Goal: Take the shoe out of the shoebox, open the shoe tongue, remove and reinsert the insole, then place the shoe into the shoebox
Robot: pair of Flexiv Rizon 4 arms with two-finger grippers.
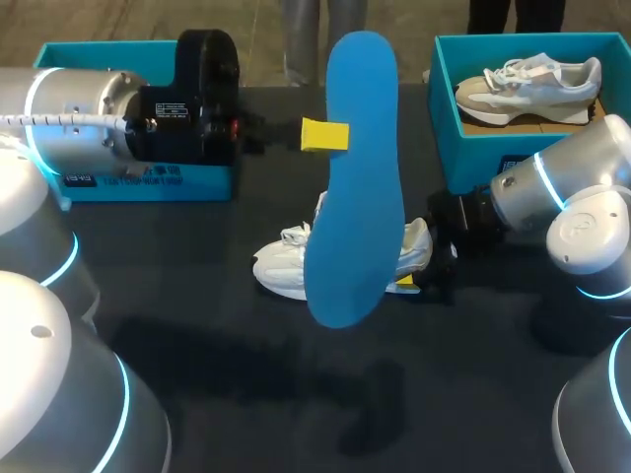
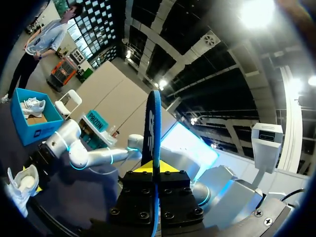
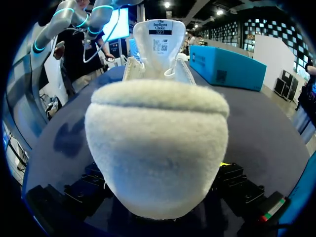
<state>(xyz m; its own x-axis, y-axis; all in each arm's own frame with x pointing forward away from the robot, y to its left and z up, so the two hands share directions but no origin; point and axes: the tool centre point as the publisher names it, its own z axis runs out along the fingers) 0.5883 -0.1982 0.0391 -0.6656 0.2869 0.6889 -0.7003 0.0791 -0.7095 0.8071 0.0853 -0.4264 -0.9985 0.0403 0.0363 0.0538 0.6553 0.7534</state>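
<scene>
Shoe [image 1: 286, 268]: upright on the counter [image 1: 197, 345], light, soft-sided; my right hand [image 1: 414, 264] is clamped on its firm heel.
Insole [image 1: 360, 168]: thin, floppy foam, held aloft in my closed left hand [image 1: 333, 135]; best pinched mid-length.

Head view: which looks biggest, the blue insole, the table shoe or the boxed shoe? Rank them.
1. blue insole, though it is held nearer the camera.
2 and 3. table shoe, partly hidden, and boxed shoe look alike.
</scene>
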